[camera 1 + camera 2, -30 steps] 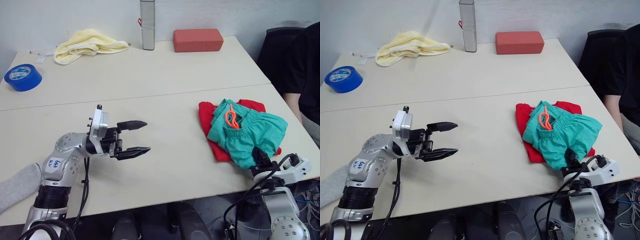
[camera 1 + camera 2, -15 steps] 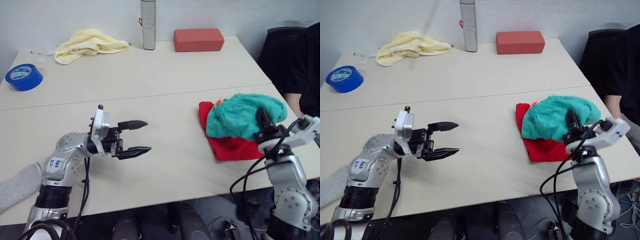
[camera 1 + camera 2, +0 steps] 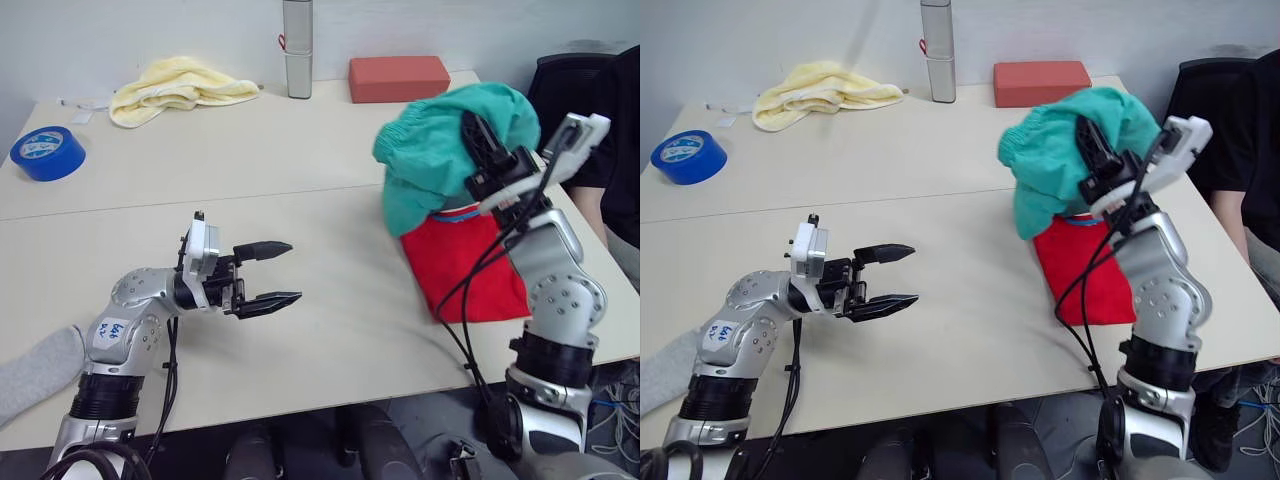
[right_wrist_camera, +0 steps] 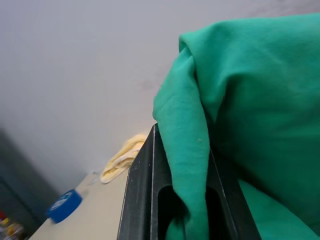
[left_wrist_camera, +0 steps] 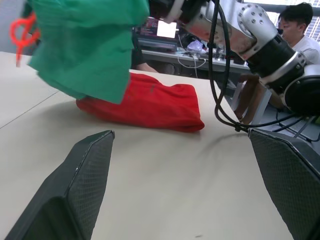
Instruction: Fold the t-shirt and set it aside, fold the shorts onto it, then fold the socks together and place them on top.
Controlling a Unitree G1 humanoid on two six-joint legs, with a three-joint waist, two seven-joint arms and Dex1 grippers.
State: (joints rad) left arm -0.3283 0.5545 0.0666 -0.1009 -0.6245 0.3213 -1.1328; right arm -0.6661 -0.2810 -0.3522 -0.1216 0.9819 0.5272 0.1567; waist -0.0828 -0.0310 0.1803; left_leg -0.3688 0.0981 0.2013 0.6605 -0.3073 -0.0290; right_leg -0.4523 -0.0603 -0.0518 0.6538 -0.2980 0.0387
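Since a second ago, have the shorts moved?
Yes. The right gripper has lifted the shorts off the red t-shirt; they now hang above it, up toward the red-brown block.

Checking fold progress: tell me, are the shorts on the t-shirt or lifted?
Lifted: the right gripper holds the shorts bunched above the folded t-shirt.

Pretty bright and even all round, soft indoor light from overhead. Only faint shadows on the table [image 3: 300,160], a slightly darker one under the shorts [image 3: 440,150]. No real glare. Head views sharp enough, bit of bending toward the edges. Right wrist view mushy close up, wall behind washed to a smooth grey gradient. Left wrist view: fingers [image 5: 75,190] soft, background screens blown out.
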